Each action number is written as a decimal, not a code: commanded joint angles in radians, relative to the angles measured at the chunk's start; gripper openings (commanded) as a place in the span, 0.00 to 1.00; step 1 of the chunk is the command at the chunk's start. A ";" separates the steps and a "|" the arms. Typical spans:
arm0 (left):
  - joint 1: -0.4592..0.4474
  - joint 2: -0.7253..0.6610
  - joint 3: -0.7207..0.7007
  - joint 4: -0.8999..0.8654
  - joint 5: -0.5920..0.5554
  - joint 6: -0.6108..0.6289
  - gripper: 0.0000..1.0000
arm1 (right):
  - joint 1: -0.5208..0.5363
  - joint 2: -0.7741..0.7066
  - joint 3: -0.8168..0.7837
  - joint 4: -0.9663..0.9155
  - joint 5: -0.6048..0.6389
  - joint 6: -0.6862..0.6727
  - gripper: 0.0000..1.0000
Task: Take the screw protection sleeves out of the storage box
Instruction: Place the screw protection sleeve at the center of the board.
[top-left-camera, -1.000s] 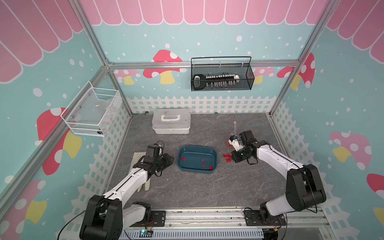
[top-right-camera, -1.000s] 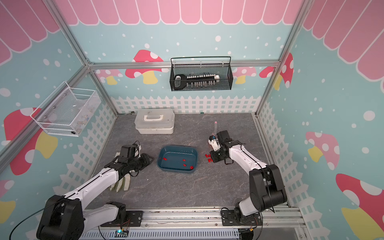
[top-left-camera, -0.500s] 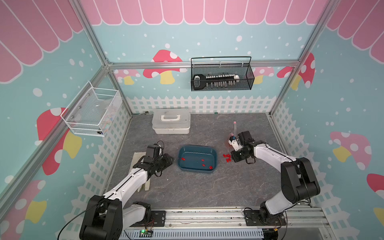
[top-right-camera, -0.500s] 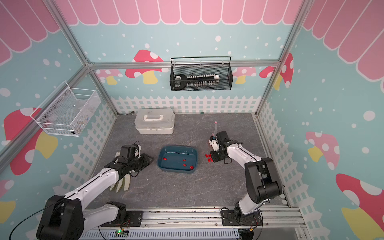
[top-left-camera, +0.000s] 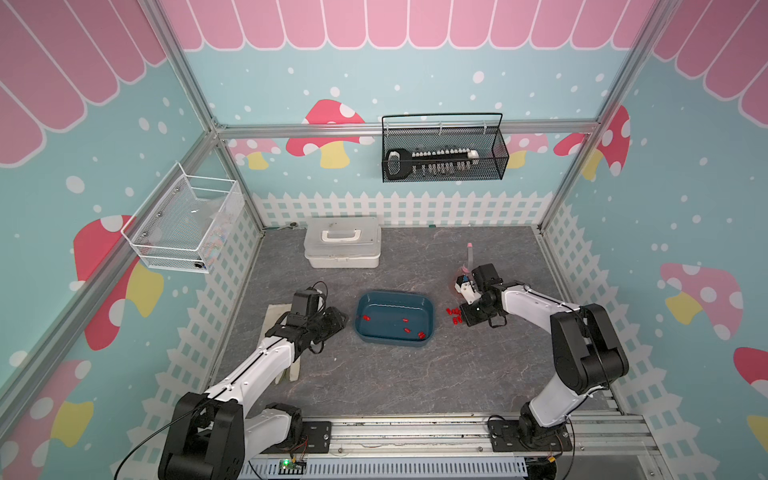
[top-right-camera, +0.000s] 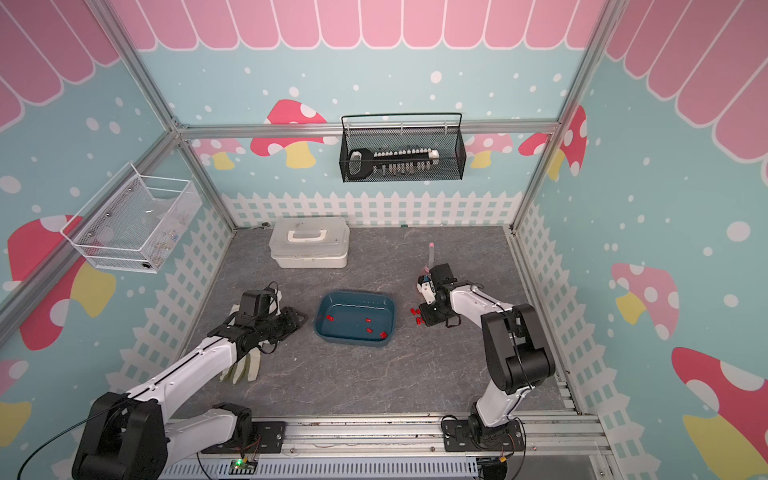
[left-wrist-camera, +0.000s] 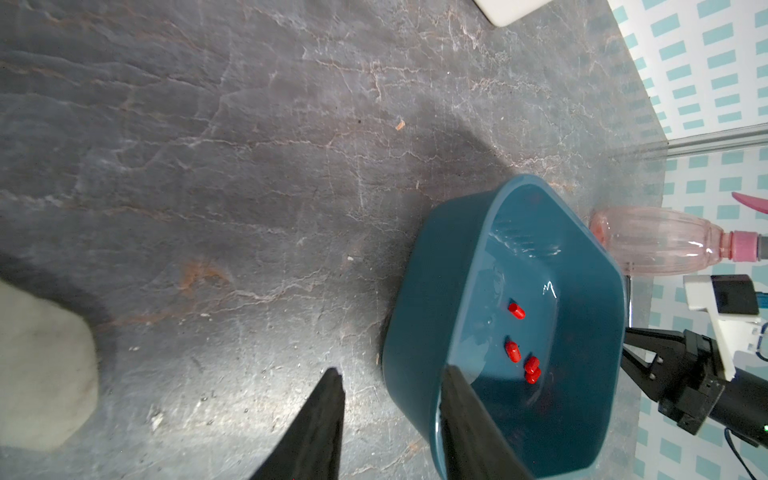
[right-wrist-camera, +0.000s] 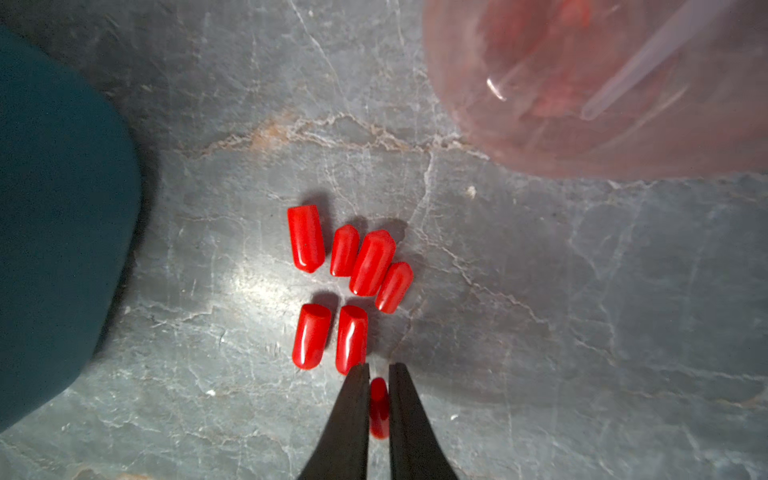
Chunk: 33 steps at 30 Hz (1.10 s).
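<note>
The storage box (top-left-camera: 395, 296) (top-right-camera: 357, 294) is a dark teal tub mid-table, with several red screw protection sleeves (top-left-camera: 406, 320) (left-wrist-camera: 517, 311) lying in it. Several more sleeves (top-left-camera: 455, 316) (right-wrist-camera: 370, 262) lie clustered on the table just right of the box. My right gripper (top-left-camera: 464, 318) (right-wrist-camera: 379, 368) is low at that cluster, shut on one sleeve (right-wrist-camera: 379, 407) pinched between its fingers. My left gripper (top-left-camera: 343, 320) (left-wrist-camera: 390, 372) is open at the box's left end; both fingers are over the table.
A pink spray bottle (top-left-camera: 469, 266) (right-wrist-camera: 602, 83) stands close behind the right gripper. A white lidded case (top-left-camera: 343, 243) sits at the back. A pale glove (top-right-camera: 245, 365) lies under the left arm. Black (top-left-camera: 442, 153) and white (top-left-camera: 183, 224) wire baskets hang on the walls.
The right arm's elbow has swung in while its gripper stays at the sleeves on the table. The left arm and the box have not moved.
</note>
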 joint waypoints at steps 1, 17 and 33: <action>0.004 -0.012 -0.009 0.009 -0.020 -0.008 0.41 | -0.003 0.015 0.023 -0.010 0.007 -0.014 0.15; 0.004 -0.012 -0.009 0.010 -0.019 -0.008 0.41 | -0.004 0.039 0.049 -0.020 -0.017 -0.018 0.20; 0.004 -0.018 -0.010 0.011 -0.019 -0.009 0.41 | 0.000 -0.116 0.076 -0.092 -0.058 -0.051 0.27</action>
